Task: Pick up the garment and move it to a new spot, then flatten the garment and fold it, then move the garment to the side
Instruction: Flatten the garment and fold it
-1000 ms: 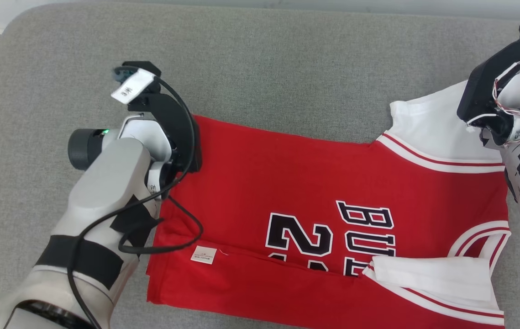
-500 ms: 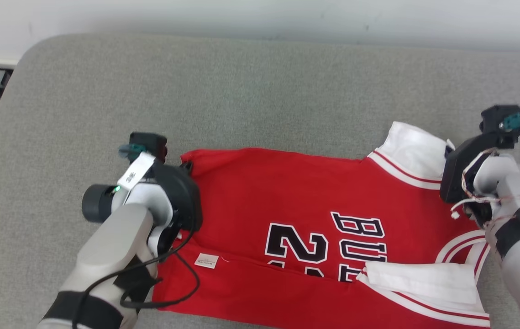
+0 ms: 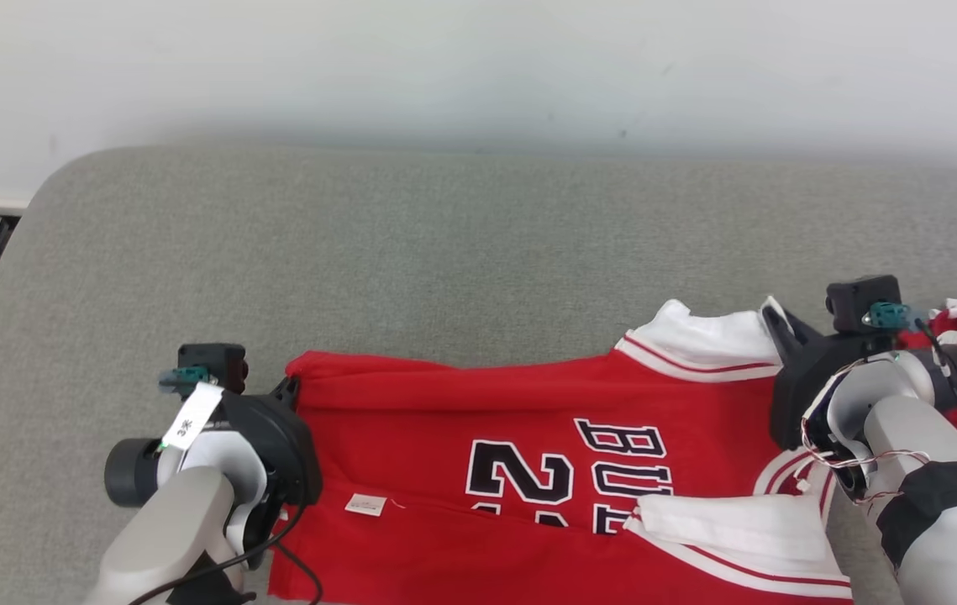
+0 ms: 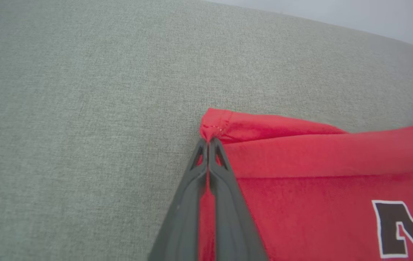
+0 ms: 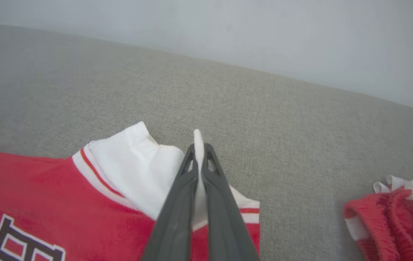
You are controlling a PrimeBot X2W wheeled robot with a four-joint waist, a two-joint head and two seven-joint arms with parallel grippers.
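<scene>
Head view high, facing down, wrist views low, close along the fingers (image 4: 226, 203), all sharing the red jersey (image 3: 444, 412)

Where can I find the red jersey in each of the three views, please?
Head view: the red jersey lies along the bottom, centre to right.
Left wrist view: the red jersey occupies the lower right.
Right wrist view: the red jersey covers the lower left.
Shared landmark: its black lettering.

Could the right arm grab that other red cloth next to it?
Probably not yet. The cloth lies close, with bare cushion between, but the right gripper is shut on the jersey at its white edge, so it must let go first.
</scene>
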